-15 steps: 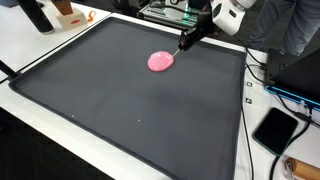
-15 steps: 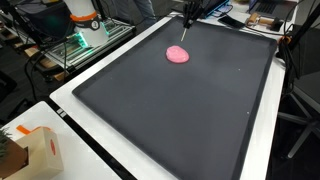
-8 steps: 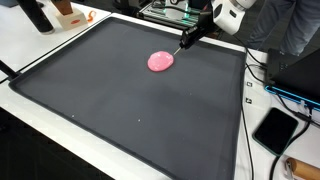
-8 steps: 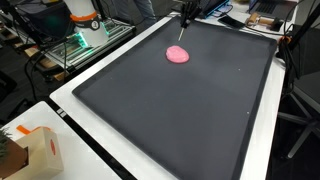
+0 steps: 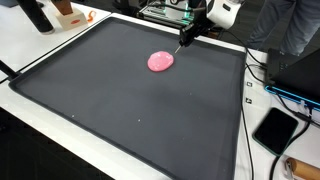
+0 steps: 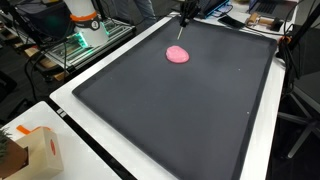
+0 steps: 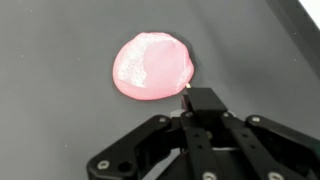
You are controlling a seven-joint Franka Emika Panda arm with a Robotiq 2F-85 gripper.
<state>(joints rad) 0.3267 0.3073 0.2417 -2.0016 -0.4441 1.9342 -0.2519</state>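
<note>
A flat pink blob (image 5: 160,61) lies on a large black mat (image 5: 120,110), toward its far side; it shows in both exterior views (image 6: 178,55). My gripper (image 5: 192,30) hangs just beyond the blob, shut on a thin pale stick (image 5: 183,43) that points down toward the blob's edge. The gripper (image 6: 184,14) and stick also show from across the mat. In the wrist view the closed black fingers (image 7: 203,112) grip the pale stick end (image 7: 205,100) right beside the blob (image 7: 150,68). I cannot tell whether the tip touches the blob.
The mat (image 6: 180,120) has a dark rim. A black phone (image 5: 275,128) lies beside it with cables nearby. A cardboard box (image 6: 35,150) sits at one corner. An orange and white device (image 6: 82,15) and racks stand beyond the far edge.
The arm's wrist has shifted slightly sideways above the mat's far edge. The pink blob has not moved.
</note>
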